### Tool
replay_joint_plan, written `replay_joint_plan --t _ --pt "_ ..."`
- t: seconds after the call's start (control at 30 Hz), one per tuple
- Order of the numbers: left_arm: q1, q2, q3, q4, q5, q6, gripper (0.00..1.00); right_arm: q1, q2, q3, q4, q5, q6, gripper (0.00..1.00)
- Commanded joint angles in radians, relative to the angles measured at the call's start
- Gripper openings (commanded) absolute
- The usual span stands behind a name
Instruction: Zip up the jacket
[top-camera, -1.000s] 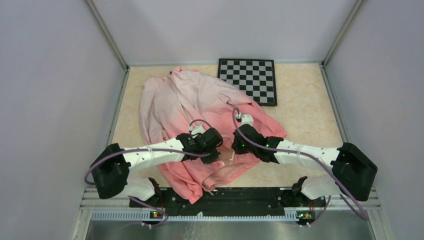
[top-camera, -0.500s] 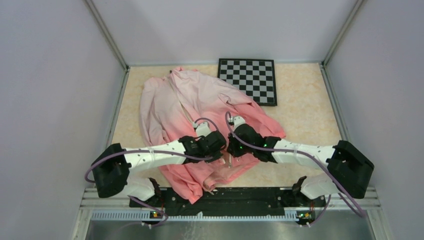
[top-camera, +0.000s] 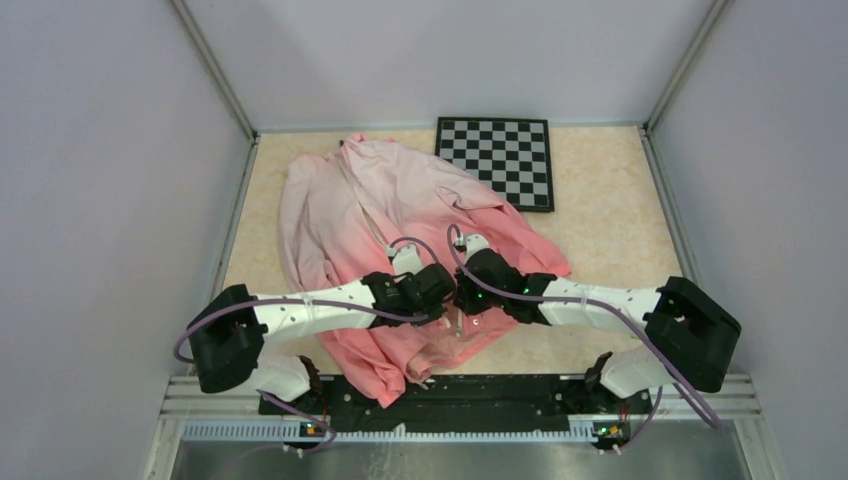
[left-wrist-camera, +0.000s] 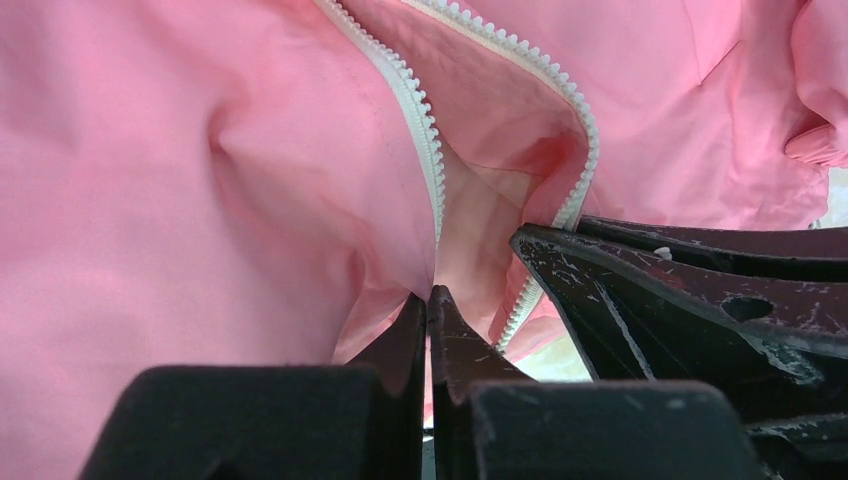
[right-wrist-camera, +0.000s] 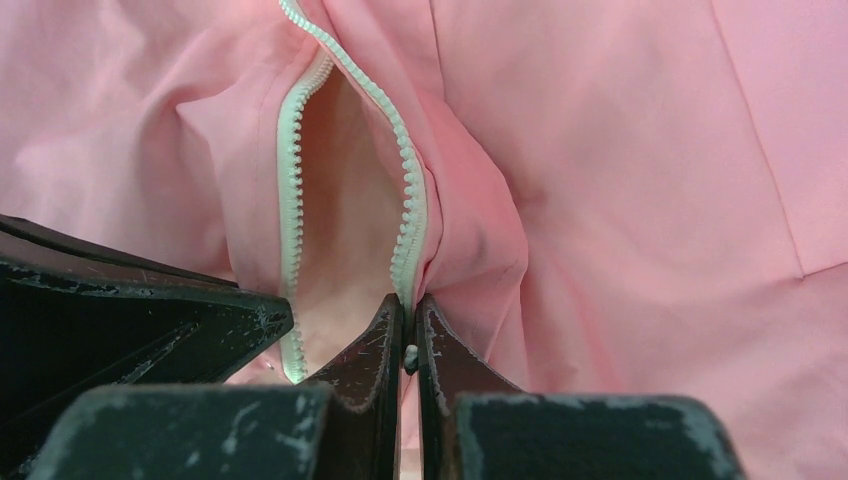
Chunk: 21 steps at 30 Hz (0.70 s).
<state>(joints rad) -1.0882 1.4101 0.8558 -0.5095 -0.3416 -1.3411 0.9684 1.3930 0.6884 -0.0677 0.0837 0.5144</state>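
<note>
Pinching jacket (top-camera: 400, 210) fabric beside white zipper (left-wrist-camera: 425, 130) with left gripper (left-wrist-camera: 428, 298), jaws pressed together. Same with right gripper (right-wrist-camera: 410, 305) on opposite zipper edge, crowding left's tips. Crumpled mid-table (top-camera: 610, 240), coral hem toward bases. Checkerboard (top-camera: 497, 160) just beside jacket, far side. Zipper halves apart.

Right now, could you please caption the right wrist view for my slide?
Right gripper shut on the jacket beside its open zipper.
</note>
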Motion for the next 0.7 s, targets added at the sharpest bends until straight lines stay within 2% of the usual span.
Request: replay_joint_plan --t 0.0,0.67 --pt "-0.006 0.0 0.042 -0.015 -0.04 -0.021 0.0 0.009 0.007 0.048 0.044 0.032 0.019 0.0" --pt "-0.006 0.045 0.064 -0.008 -0.02 -0.046 0.0 0.01 0.011 0.045 0.059 0.037 0.042 0.0"
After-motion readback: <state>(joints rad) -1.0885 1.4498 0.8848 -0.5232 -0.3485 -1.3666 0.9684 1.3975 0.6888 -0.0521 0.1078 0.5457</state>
